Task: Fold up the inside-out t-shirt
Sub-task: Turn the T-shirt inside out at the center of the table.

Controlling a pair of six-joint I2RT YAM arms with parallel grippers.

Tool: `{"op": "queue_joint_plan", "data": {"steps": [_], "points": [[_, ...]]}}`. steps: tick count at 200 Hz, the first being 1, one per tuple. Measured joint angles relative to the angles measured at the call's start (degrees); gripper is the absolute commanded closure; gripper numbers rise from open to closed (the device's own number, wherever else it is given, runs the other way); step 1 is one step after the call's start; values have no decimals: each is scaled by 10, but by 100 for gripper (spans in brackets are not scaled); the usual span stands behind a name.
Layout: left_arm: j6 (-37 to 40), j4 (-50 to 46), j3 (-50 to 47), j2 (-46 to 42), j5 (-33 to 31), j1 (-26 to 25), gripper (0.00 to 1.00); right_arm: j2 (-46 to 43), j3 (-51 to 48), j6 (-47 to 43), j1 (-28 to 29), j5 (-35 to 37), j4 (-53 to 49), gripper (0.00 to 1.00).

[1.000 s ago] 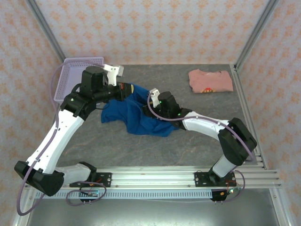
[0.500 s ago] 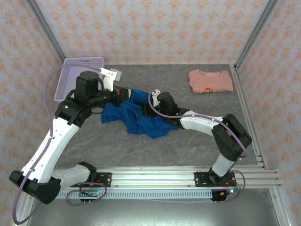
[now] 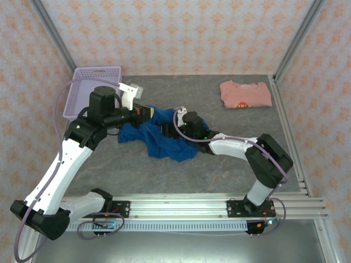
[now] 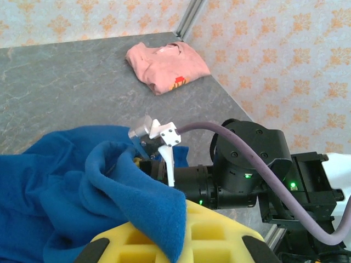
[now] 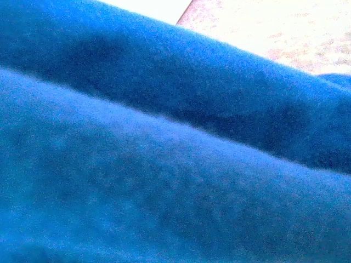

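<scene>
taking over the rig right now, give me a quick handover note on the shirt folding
Left gripper: shut on a fold of the blue t-shirt, at its far-left edge.
Right gripper: pushed into the cloth from the right, jaws hidden; can't tell if it is open or gripping.
Things: the t-shirt is bunched in a heap mid-table, not spread flat. The folded pink shirt lies at the far right, the purple basket at the far left.
Done: no fold made yet.
Left: flatten the t-shirt, then fold it.

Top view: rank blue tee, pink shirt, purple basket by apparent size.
1. blue t-shirt, even crumpled.
2. purple basket, partly hidden by the left arm.
3. pink folded shirt.
</scene>
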Motion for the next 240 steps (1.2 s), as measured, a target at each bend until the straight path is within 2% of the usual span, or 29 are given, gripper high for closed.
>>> {"op": "queue_joint_plan", "data": {"steps": [57,95,113,165,209,240], "points": [[0,11,0,8,11,0,100,9,-1,33,2,3,34,49],[0,11,0,8,13,0,100,27,-1,82,2,33,61,67],[-1,12,0,9,13,0,100,35,1,103,2,52,60,71],[-11,21,7,14,12,0,100,62,18,93,39,111,21,69],[-32,23,66,50,14,-1,100,109,25,28,86,169,4,65],[-33,22,85,58,22,-12,100,134,53,-17,89,207,-12,64]]}}
